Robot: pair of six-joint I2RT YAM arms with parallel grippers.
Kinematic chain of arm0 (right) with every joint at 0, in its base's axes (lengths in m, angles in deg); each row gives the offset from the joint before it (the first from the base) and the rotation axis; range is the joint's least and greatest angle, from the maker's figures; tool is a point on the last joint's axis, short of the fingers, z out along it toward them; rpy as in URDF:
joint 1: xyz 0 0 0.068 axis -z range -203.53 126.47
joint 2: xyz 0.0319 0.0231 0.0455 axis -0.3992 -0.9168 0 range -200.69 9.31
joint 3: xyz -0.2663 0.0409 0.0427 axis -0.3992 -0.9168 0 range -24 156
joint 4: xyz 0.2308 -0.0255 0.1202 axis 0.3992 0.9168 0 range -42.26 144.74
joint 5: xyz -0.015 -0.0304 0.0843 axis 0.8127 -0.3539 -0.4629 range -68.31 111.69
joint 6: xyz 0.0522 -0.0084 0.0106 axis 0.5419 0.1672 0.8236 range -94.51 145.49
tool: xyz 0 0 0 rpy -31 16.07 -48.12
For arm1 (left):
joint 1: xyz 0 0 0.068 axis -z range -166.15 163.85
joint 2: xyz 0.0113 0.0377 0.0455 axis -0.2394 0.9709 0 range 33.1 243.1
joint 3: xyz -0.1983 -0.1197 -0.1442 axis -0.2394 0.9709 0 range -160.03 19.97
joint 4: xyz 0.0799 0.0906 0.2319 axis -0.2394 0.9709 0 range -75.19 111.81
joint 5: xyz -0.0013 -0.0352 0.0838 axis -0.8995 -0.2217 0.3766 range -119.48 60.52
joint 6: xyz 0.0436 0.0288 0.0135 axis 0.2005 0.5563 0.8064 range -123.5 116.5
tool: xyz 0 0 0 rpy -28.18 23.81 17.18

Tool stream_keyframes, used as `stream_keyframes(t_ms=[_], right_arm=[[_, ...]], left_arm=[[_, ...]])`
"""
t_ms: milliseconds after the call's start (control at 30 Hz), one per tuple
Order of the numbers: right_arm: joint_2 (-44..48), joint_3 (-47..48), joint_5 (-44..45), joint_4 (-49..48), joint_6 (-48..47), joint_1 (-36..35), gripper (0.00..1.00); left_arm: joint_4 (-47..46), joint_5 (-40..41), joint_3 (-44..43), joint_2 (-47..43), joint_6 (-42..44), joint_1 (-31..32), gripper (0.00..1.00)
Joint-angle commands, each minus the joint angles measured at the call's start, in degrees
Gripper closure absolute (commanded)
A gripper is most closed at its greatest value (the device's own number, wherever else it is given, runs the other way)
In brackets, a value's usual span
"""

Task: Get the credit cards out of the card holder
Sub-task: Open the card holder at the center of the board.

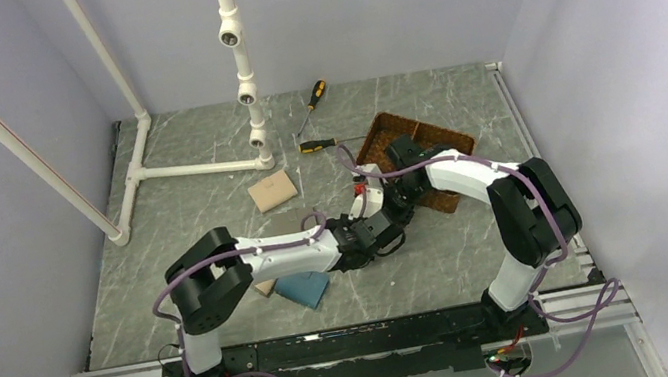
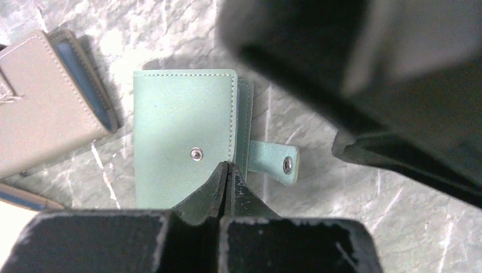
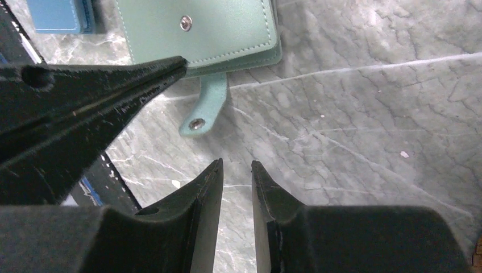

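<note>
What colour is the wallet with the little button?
The square bifold card holder is sage green; clearest in the left wrist view.

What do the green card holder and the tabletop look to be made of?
Card holder: leather or faux leather, matte, going by the stitched edges and metal snap. Tabletop: grey marble-look surface with pale veins; real stone or printed laminate cannot be told.

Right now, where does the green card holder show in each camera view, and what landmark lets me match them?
Top external: not visible; the arms cover it where they meet mid-table.
Left wrist: card holder centre-left, just above the left gripper.
Right wrist: card holder at the top edge, left of centre.
Shared landmark: its snap strap, undone and sticking out onto the marble in both wrist views.
</note>
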Motion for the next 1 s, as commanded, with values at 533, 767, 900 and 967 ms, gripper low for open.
stream_keyframes(t_ms=[533, 767, 900, 967], right_arm=[[-1.63, 3.73, -19.46, -0.11, 0.68, -0.36, 0.4], [-4.31, 4.32, -18.37, -2.35, 3.48, -3.58, 0.4], [-5.17, 4.11, -13.73, -4.9, 6.27, -4.06, 0.4], [-5.5, 4.09, -12.66, -5.65, 7.3, -4.19, 0.4]], left_arm=[[-10.58, -16.99, 16.24, -21.74, -1.23, -8.55, 1.0], [-16.96, -24.17, 22.31, -27.18, -3.41, -13.05, 1.0], [-19.15, -26.56, 24.38, -28.48, -4.58, -14.42, 1.0], [-20.19, -27.54, 25.13, -28.83, -5.01, -14.96, 1.0]])
